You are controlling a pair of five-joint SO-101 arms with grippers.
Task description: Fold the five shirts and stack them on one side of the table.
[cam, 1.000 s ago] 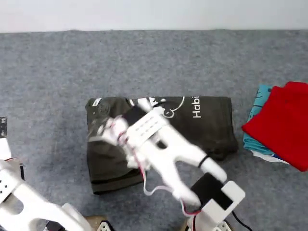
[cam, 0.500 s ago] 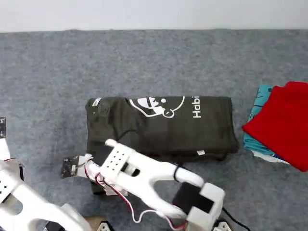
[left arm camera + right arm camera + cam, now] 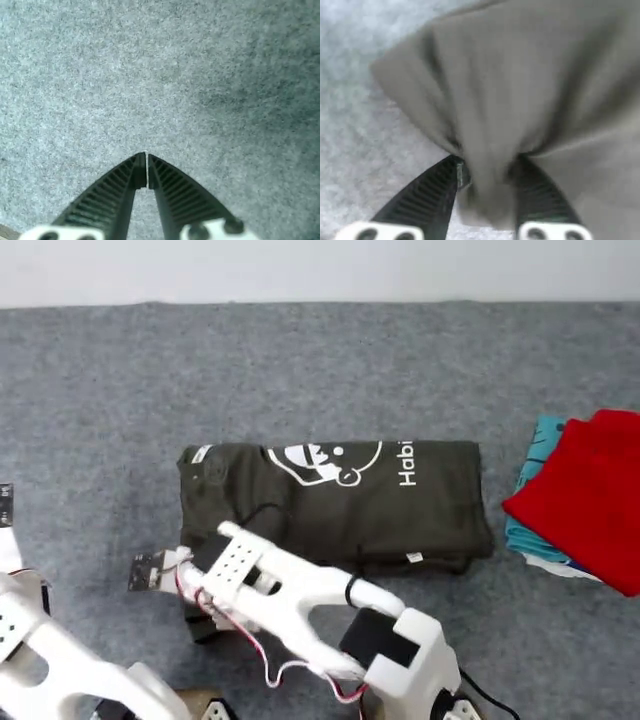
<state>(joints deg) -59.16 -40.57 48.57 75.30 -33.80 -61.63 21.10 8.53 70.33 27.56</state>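
A dark olive shirt with white print lies partly folded mid-table. My right arm stretches from the near edge across its near left corner. My right gripper is closing on a bunch of that corner's cloth. In the right wrist view the olive shirt puckers between the two fingers of the right gripper. My left gripper is shut on nothing above bare grey carpet, and the left arm sits at the near left corner.
A red shirt lies folded on a teal one at the right edge. Grey carpet covers the table, with open room behind and to the left of the olive shirt.
The right arm swung from over the middle of the olive shirt to its near left corner and lowered there. The left arm has not moved.
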